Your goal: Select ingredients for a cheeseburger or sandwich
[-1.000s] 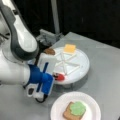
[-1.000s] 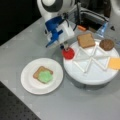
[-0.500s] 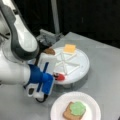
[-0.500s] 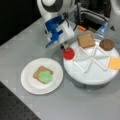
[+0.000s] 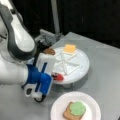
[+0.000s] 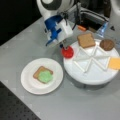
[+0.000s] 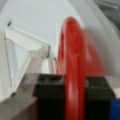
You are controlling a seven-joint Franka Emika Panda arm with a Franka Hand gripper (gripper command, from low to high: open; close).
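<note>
On the grey table [image 6: 22, 47], the gripper [image 6: 65, 48] is clamped on the tomato disc [image 6: 67, 52], at the divided tray's [image 6: 82, 77] rim.

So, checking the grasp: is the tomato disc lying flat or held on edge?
On edge: the tomato disc stands upright, clamped between the gripper fingers.

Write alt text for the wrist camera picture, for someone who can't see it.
A red tomato disc stands on edge, clamped between the gripper's two black fingers. Behind it lies the white divided tray, with raised ribs forming a wedge-shaped compartment at the picture's left.
</note>
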